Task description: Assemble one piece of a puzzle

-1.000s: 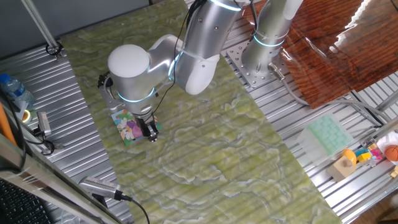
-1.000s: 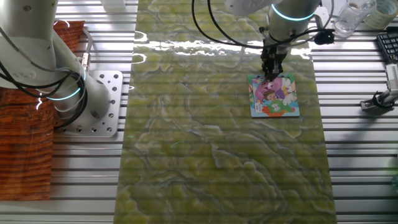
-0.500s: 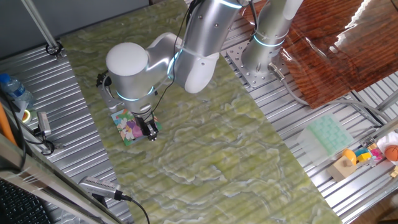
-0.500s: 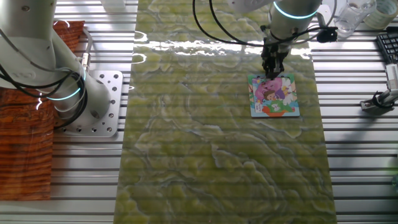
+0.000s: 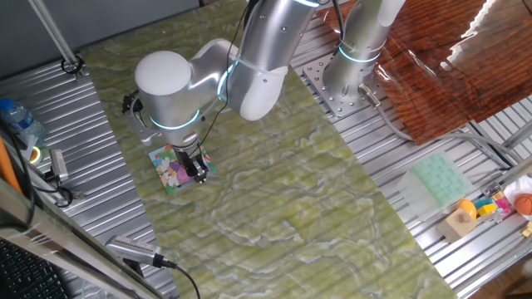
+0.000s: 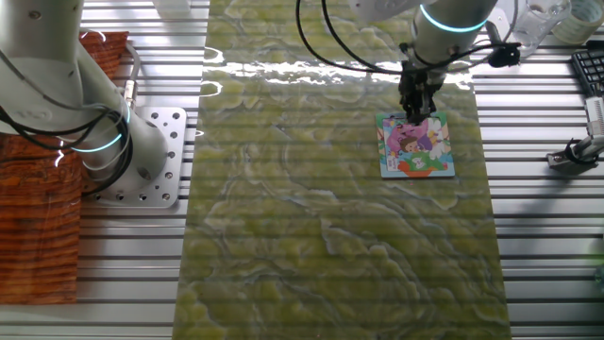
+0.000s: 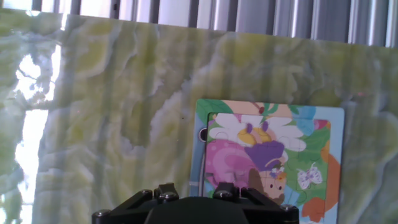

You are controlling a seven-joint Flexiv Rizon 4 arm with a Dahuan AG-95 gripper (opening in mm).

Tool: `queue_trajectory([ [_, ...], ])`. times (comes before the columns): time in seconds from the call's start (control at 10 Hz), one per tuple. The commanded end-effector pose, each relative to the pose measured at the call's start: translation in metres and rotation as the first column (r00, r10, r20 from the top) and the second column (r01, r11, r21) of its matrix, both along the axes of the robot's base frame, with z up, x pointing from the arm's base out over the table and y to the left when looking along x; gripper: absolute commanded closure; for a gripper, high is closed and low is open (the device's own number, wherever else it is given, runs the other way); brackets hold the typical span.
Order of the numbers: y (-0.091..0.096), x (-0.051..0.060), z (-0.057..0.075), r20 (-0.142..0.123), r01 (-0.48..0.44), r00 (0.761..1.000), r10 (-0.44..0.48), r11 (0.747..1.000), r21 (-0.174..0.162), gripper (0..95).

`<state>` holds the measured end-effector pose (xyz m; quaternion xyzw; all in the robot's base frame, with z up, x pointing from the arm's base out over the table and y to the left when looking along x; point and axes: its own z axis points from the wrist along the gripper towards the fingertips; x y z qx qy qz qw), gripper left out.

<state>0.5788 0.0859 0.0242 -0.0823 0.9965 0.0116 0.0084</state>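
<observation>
The puzzle [image 5: 174,170] is a small square cartoon jigsaw with a blue edge, lying flat on the green marbled mat [image 5: 274,191]. It also shows in the other fixed view [image 6: 416,144] and in the hand view [image 7: 267,155]. My gripper [image 5: 199,174] points straight down over the puzzle's edge, with its tips just above or at the far border in the other fixed view [image 6: 413,114]. The fingers look narrow and close together. The hand view shows the dark gripper fingertips at its bottom edge. The tiny pink-and-white piece does not show in any view.
A pale green moulded tray [image 5: 439,178], a wooden block [image 5: 460,223] and small toys [image 5: 499,205] sit at the right. A bottle [image 5: 21,120] and tools [image 5: 58,166] lie left of the mat. A second arm [image 6: 66,76] stands on a plate beside a brown cloth [image 6: 38,217].
The arm has shifted slightly, and the gripper has moved a little along the puzzle's edge and seems a touch higher. The puzzle has not moved.
</observation>
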Motion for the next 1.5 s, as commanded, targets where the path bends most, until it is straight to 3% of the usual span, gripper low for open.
queue_trajectory([
  [0.1, -0.0016, 0.0004, -0.0052, 0.011, -0.017, 1.000, 0.016, 1.000, 0.003, 57.0],
  [0.3, -0.0019, 0.0005, -0.0055, 0.012, -0.029, 1.000, 0.029, 1.000, 0.011, 57.0],
  [0.4, -0.0022, 0.0006, -0.0057, 0.014, -0.033, 0.999, 0.032, 0.999, 0.011, 38.0],
  [1.5, -0.0077, -0.0025, -0.0133, 0.017, -0.064, 0.998, 0.063, 0.998, 0.017, 38.0],
])
